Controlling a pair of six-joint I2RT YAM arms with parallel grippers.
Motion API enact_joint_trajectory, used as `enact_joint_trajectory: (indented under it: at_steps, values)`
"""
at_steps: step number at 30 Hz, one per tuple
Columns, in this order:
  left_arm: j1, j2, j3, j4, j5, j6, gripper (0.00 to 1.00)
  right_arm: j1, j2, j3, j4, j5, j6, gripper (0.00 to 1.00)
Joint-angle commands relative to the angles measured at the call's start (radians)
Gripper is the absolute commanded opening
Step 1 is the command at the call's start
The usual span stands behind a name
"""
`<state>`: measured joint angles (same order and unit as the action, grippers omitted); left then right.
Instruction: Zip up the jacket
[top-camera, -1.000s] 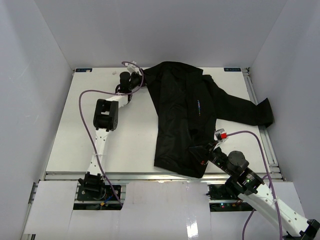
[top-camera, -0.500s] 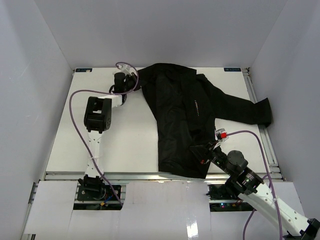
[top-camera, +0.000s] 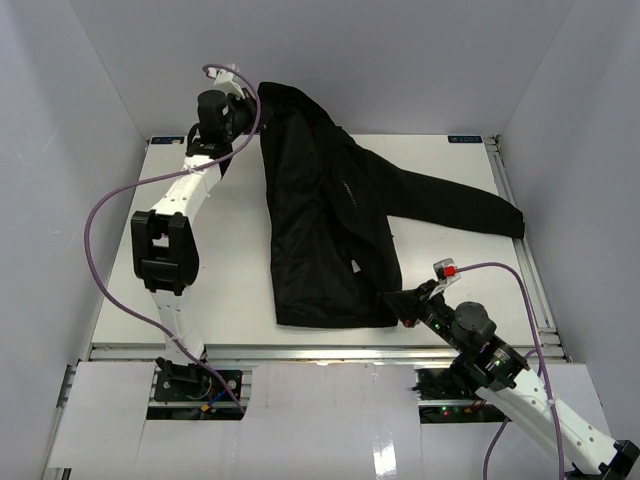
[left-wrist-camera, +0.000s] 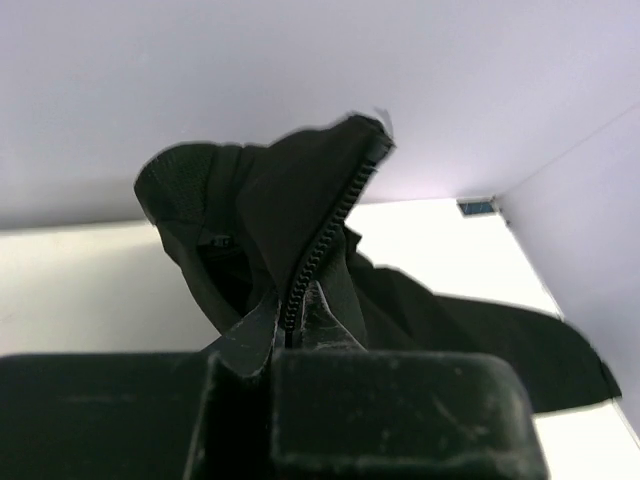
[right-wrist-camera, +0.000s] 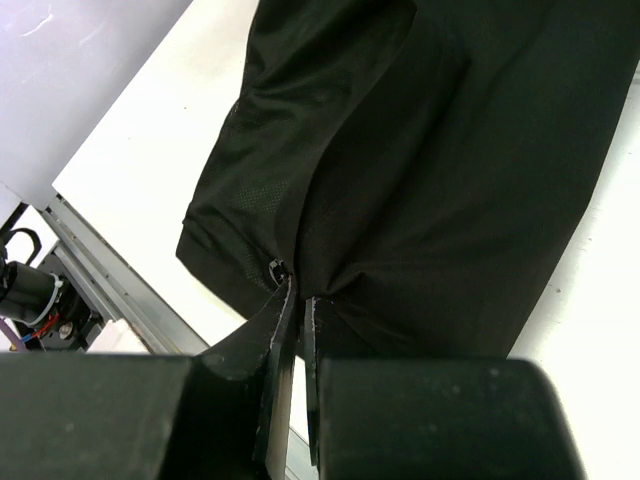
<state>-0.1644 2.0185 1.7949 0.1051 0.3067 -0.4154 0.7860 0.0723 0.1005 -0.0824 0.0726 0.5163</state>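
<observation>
The black jacket (top-camera: 330, 230) is stretched from the far left down to the near right, one sleeve (top-camera: 460, 205) trailing right on the table. My left gripper (top-camera: 243, 103) is raised at the back and shut on the jacket's top edge. In the left wrist view its fingers (left-wrist-camera: 325, 318) pinch the zipper teeth (left-wrist-camera: 325, 235) by the collar. My right gripper (top-camera: 408, 303) is shut on the jacket's bottom hem. The right wrist view shows this gripper (right-wrist-camera: 296, 293) clamping the hem fabric (right-wrist-camera: 400, 180) right beside the zipper's lower end (right-wrist-camera: 275, 268).
The white table (top-camera: 210, 270) is bordered by a metal rail (top-camera: 320, 352) at its near edge. White walls close in the left, back and right. A purple cable (top-camera: 110, 200) loops beside the left arm.
</observation>
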Motion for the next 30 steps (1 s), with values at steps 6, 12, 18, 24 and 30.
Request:
enact_joint_trajectory:
  at_steps: [6,12,18,24,30]
  values:
    - [-0.144,-0.265,-0.202,-0.11,-0.233,0.302,0.0,0.003,0.036,0.059,0.039,0.014,-0.004,0.08]
    - [-0.204,-0.221,0.032,-0.354,-0.225,0.291,0.0,0.003,0.056,0.077,0.045,-0.018,-0.008,0.08]
    - [-0.229,-0.109,0.381,-0.706,-0.217,0.256,0.0,0.004,0.093,0.076,0.065,-0.037,-0.006,0.08]
    - [-0.242,-0.104,0.491,-0.857,-0.383,0.301,0.0,0.004,0.122,0.062,0.111,-0.058,0.004,0.08]
    - [-0.277,-0.153,0.382,-0.893,-0.34,0.306,0.0,0.003,0.128,0.042,0.151,-0.064,0.009,0.08]
